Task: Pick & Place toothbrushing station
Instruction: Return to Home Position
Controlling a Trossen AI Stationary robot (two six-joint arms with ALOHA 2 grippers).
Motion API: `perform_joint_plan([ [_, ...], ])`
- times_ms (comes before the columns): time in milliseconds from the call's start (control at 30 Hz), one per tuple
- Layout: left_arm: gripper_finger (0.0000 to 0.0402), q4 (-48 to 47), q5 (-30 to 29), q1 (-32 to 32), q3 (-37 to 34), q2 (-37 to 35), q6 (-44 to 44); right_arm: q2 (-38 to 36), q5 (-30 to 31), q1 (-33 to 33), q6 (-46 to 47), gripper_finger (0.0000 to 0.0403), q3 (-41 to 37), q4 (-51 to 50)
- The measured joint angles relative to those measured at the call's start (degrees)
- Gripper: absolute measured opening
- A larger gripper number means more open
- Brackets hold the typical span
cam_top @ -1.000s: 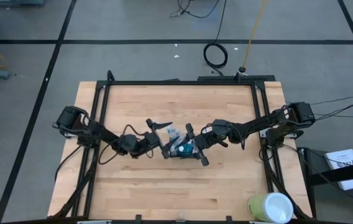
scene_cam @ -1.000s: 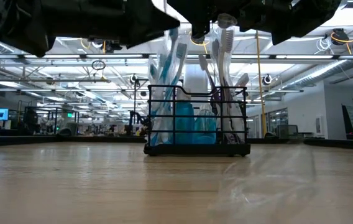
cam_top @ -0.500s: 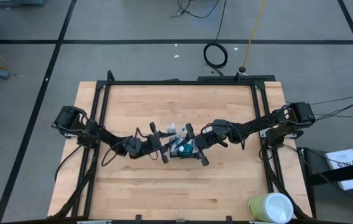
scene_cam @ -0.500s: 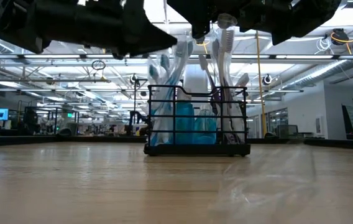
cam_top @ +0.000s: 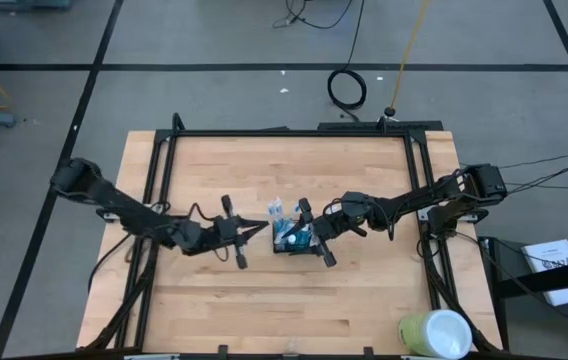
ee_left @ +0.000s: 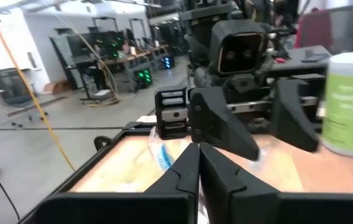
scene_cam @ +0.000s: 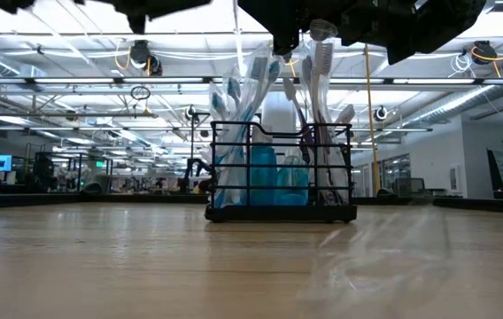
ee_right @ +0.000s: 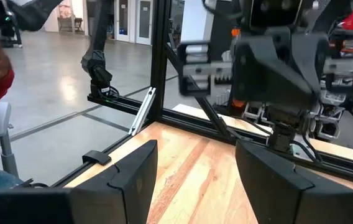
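The toothbrushing station (cam_top: 289, 240) is sitting upright on the table (cam_top: 284, 300), near its middle, with its base flat on the wood. In the low view, blue-handled toothbrushes (scene_cam: 238, 115) are standing in its left part and paler ones (scene_cam: 322, 97) in its right part, all of them rising above the wire rim. Something teal (scene_cam: 274, 177) is sitting low between the two groups. The right end effector (ee_right: 196, 152) is hanging just above the station on its right-arm side. Its fingers are spread wide and are gripping nothing. The low view shows it as dark bulk over the brush heads; I cannot tell whether it is touching them. The left end effector (ee_left: 199, 149) is hovering just beside the station on the opposite side, raised off the table and apart from the wire. Its fingers are clenched tip to tip with nothing between them and are pointing toward the station, so it is facing the right one across the holder. A black metal frame (cam_top: 294, 132) is running around the table. A pale green container with a white lid (cam_top: 434, 333) is standing at the table corner on the right arm's side, well apart from the station.
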Motion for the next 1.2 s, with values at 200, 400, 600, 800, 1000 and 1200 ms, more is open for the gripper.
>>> perform_joint_plan([
  [200,0.0005,-17.9,0.0,-5.3,0.0,-14.6,-1.7,0.0,0.0,0.0,0.0,0.0210,0.0,0.0],
  [400,0.0030,-39.7,-1.7,-10.2,0.0,-30.8,-7.7,0.0,0.0,0.0,0.0,0.0210,0.0,0.0],
  [600,0.0023,-62.1,-2.9,-12.1,-0.6,-42.4,-23.3,0.0,0.0,0.0,0.0,0.0210,0.0,0.0],
  [800,0.0005,-60.8,-4.2,-12.6,-8.5,-49.6,-26.1,0.0,0.0,0.0,0.0,0.0210,0.0,0.0],
  [1000,0.0022,-55.1,-2.5,-12.6,-18.2,-58.3,-26.1,0.0,0.0,0.0,0.0,0.0210,0.0,0.0],
  [1200,0.0045,-48.9,1.7,-12.5,-27.3,-67.1,-24.2,0.0,0.0,0.0,0.0,0.0210,0.0,0.0],
])
